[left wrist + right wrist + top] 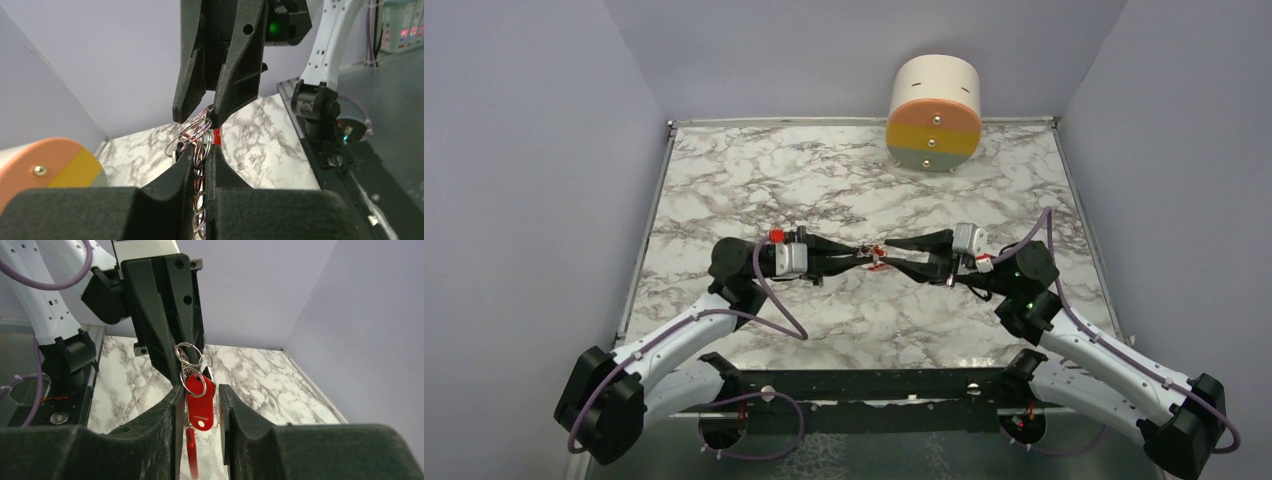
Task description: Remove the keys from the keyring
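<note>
The silver link-chain keyring (200,145), with its red clip (200,407), is held in mid-air between both arms, above the marbled bench (754,170). Our left gripper (200,156) is clenched on the chain to anchor it. Our right gripper (199,395) stands released around the clip, likely having just passed it to the left. We cannot pick out the keys.

A cream cylindrical drum (934,112), its face banded peach, yellow and grey-green with perhaps three small screws, sits at one o'clock on the grey-veined white marble tabletop (754,180), enclosed by pale lilac walls (524,150).
</note>
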Robot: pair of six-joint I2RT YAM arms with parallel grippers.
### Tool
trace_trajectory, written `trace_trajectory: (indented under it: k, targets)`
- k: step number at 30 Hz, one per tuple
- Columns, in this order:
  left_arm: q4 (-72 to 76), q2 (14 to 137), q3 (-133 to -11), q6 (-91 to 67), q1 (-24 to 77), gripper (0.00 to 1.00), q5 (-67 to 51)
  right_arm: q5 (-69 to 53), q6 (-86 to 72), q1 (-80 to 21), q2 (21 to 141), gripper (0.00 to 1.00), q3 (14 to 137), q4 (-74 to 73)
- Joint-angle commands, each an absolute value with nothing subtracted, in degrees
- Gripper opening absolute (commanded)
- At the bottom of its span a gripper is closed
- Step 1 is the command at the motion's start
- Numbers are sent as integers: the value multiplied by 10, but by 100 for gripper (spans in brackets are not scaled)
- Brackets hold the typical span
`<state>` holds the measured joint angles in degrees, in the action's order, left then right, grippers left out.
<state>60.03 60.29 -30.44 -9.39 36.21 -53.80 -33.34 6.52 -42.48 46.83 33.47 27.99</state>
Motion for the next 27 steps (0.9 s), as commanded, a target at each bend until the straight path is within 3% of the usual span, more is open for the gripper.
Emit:
trace_trajectory:
  k: [1,4,10,17,27]
  targets:
    - [428,533,-315,98,366,0,-674,-275,81,-413,449,31,345,260]
    - [319,518,-339,174,366,0,-753,-236,84,-413,443,32,357,250]
    - [310,497,-334,188,336,0,-907,-242,72,-413,442,26,383,208]
    - [309,454,-316,195,308,0,-956,-176,51,-413,381,18,370,219]
    - [311,465,-323,211,307,0,-956,-392,-10,-413,492,22,450,133]
